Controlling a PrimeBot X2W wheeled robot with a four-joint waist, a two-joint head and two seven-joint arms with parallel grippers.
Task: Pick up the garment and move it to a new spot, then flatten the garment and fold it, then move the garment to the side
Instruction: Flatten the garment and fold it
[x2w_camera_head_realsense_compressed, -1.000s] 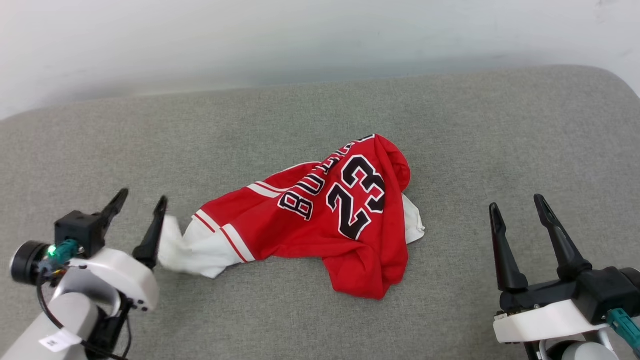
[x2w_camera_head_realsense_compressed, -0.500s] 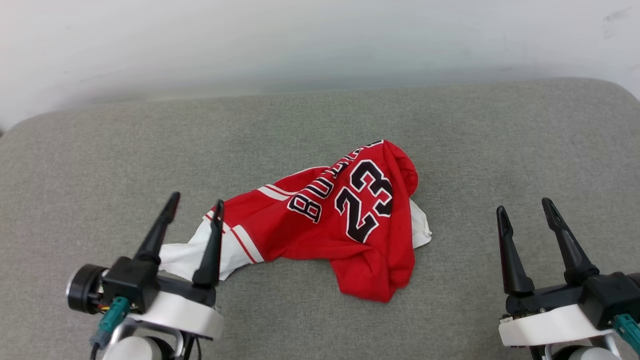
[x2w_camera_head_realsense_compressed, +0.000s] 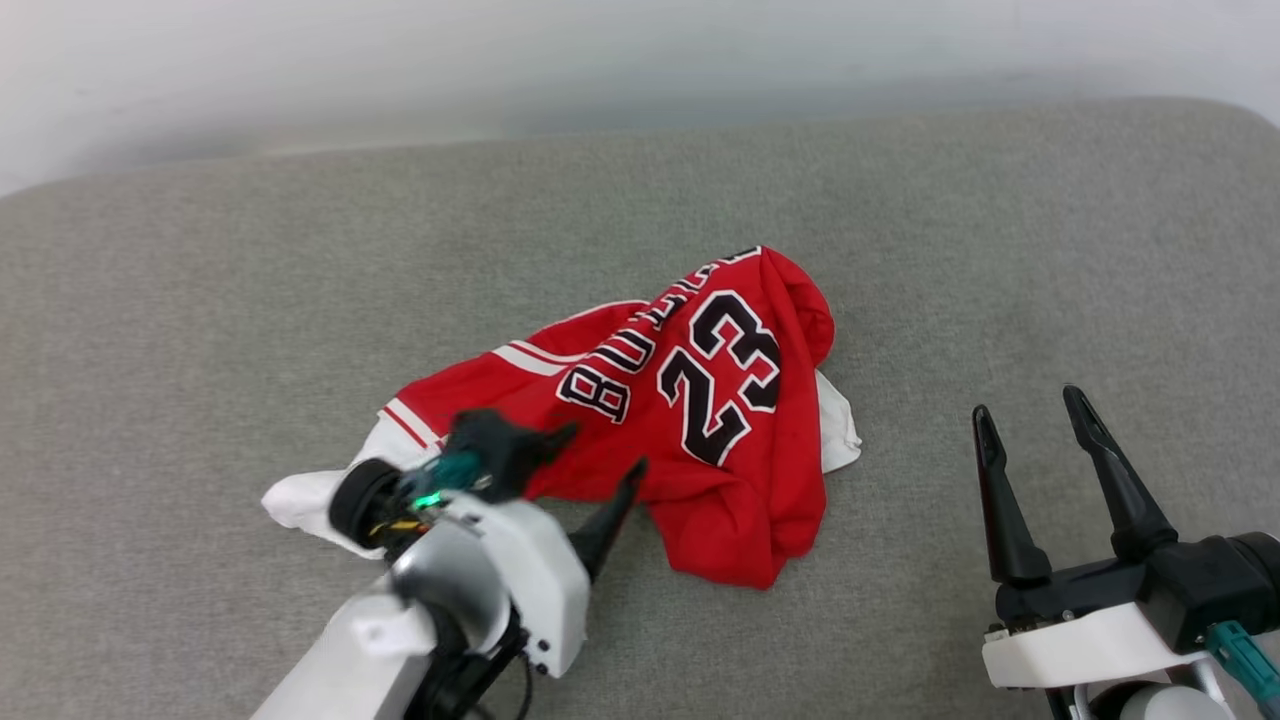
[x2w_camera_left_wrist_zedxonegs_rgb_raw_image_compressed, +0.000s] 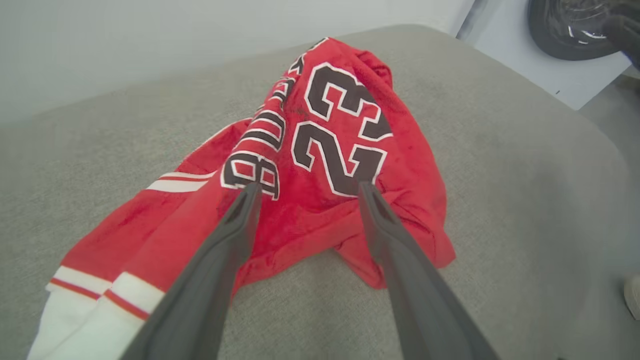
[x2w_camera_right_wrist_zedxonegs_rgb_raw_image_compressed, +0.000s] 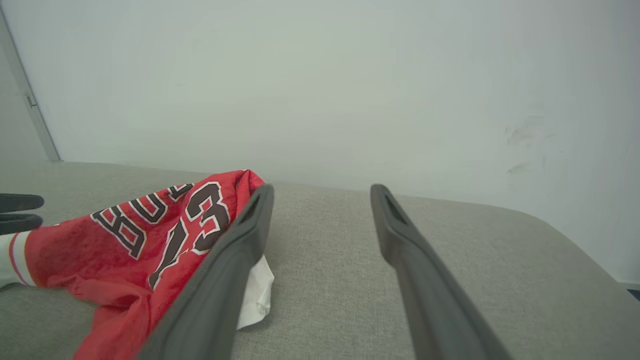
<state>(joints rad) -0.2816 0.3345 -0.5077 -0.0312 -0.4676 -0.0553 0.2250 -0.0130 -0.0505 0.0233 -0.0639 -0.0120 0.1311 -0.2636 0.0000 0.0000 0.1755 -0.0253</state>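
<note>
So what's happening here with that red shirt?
A two-armed robot looks set to pick up the garment, a crumpled red number 23 jersey lying on a grey cushion. Its left gripper is open, fingers spread at the jersey's near edge, nothing gripped yet. Its right gripper sits open off to the side, clear of the cloth.

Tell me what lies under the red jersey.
The jersey lies crumpled on a grey cushion, which shows all round it. A white sleeve pokes out from beneath its red body on the robot's right. Whatever else lies under the heap is covered by the folds.
</note>
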